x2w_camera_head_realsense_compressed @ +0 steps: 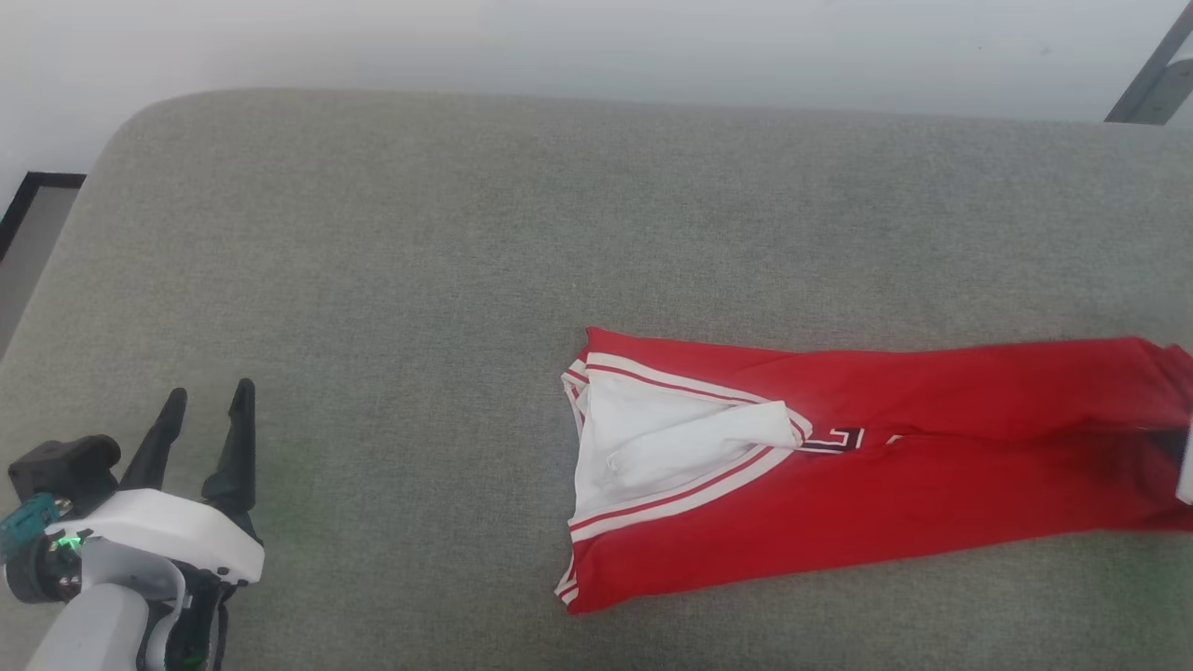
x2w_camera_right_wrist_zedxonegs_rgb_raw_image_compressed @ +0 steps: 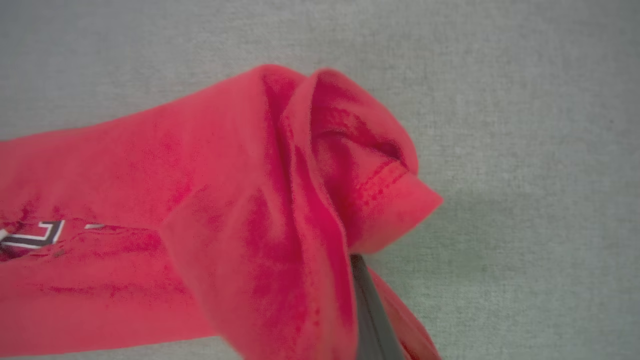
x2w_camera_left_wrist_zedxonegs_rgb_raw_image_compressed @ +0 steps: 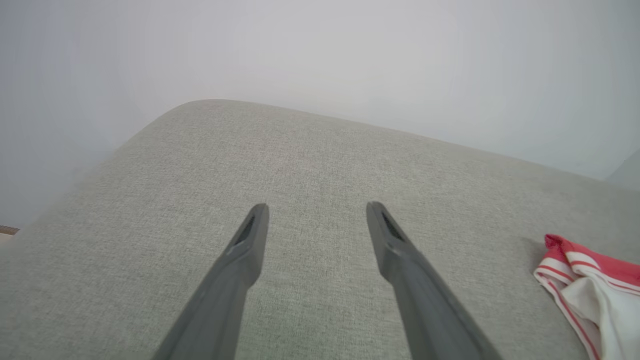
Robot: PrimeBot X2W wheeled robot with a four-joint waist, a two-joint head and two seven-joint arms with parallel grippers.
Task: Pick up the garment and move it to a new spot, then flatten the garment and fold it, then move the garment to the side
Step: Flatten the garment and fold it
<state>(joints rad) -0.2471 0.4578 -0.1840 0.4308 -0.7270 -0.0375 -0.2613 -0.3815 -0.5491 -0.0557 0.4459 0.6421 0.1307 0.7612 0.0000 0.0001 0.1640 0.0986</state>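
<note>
The garment [x2w_camera_head_realsense_compressed: 885, 466] lies folded lengthwise into a long red band on the grey cushioned surface [x2w_camera_head_realsense_compressed: 466, 233], white sleeve and striped trim at its left end. In the right wrist view its red hem end [x2w_camera_right_wrist_zedxonegs_rgb_raw_image_compressed: 225, 200] is bunched and lifted over my right gripper [x2w_camera_right_wrist_zedxonegs_rgb_raw_image_compressed: 352, 262], which is shut on the cloth; one dark finger [x2w_camera_right_wrist_zedxonegs_rgb_raw_image_compressed: 370, 305] shows under the fabric. My left gripper [x2w_camera_head_realsense_compressed: 211, 393] rests open at the lower left, far from the garment. In the left wrist view that gripper [x2w_camera_left_wrist_zedxonegs_rgb_raw_image_compressed: 317, 207] holds nothing, and the garment's striped corner [x2w_camera_left_wrist_zedxonegs_rgb_raw_image_compressed: 590, 280] lies off to the right.
The grey surface has a rounded far-left corner [x2w_camera_head_realsense_compressed: 140, 121], with a pale wall behind it. A dark-framed strip of floor [x2w_camera_head_realsense_compressed: 37, 196] shows beyond the left edge. A grey metal bar [x2w_camera_head_realsense_compressed: 1156, 75] slants at the top right.
</note>
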